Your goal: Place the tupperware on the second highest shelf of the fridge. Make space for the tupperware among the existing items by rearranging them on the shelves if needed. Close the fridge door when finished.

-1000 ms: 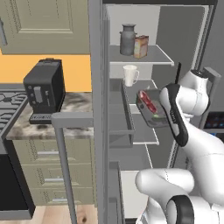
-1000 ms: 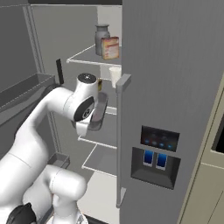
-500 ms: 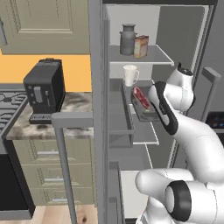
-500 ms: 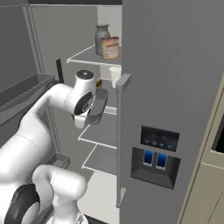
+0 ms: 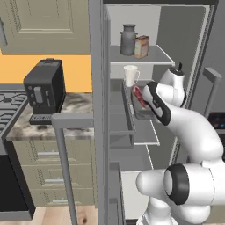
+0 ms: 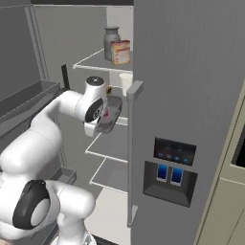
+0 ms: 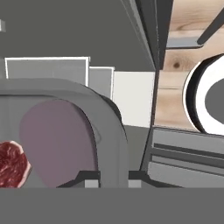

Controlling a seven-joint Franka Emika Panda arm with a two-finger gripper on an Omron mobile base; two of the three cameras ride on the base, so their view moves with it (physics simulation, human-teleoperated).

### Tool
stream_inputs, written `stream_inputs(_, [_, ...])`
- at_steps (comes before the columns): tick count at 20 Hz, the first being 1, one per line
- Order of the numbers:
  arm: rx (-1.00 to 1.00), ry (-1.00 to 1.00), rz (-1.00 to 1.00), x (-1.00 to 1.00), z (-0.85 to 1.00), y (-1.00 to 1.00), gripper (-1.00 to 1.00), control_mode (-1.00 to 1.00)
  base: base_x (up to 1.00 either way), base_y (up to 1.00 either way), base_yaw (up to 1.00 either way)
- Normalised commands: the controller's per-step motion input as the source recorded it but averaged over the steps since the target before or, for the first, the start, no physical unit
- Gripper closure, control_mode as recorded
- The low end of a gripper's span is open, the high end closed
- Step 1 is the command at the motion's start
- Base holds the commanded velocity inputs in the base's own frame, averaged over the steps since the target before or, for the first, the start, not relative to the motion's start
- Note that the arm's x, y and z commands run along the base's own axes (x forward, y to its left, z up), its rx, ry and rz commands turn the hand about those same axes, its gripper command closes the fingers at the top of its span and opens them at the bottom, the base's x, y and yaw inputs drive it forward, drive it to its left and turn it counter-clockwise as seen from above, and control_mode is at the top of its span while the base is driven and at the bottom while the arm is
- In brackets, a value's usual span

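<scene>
The fridge [image 6: 191, 72] stands with its plain door [image 5: 97, 110] swung open on the left. My gripper [image 7: 111, 178] is shut on the rim of the tupperware [image 7: 57, 135], with red meat showing inside. The tupperware [image 5: 139, 102] is held roughly level in front of the second highest shelf [image 6: 122, 118], just below and right of the white mug [image 5: 130, 75]. That mug stands at the shelf's left. The grey jug [image 5: 127, 39] and the orange-brown carton [image 5: 141, 47] share the top shelf. My gripper [image 5: 147, 105] reaches in from the right.
Grey bins [image 5: 121, 110] line the open door's inner face, close to the left of the tupperware. The door with the dispenser panel [image 6: 174, 165] is shut. Two lower shelves [image 6: 107, 153] lie below. A black appliance [image 5: 44, 90] sits on the counter to the left.
The arm has carried the tupperware up and to the left, deeper into the fridge and closer to the mug. The shelf items have not moved.
</scene>
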Motion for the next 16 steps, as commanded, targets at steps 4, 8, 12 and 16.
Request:
stream_inputs(4, [0.00,0.00,-0.04,0.45,-0.04,0.08,1.00,-1.00,0.00,0.00,0.00])
stream_inputs(8, [0.00,0.00,-0.01,0.46,0.00,0.04,1.00,-1.00,0.00,0.00,0.00])
stream_inputs(12, [0.00,0.00,0.00,0.40,0.00,0.00,1.00,-1.00,0.00,0.00,0.00])
stream_inputs(16, [0.00,0.00,0.00,0.35,0.00,0.00,1.00,-1.00,0.00,0.00,0.00])
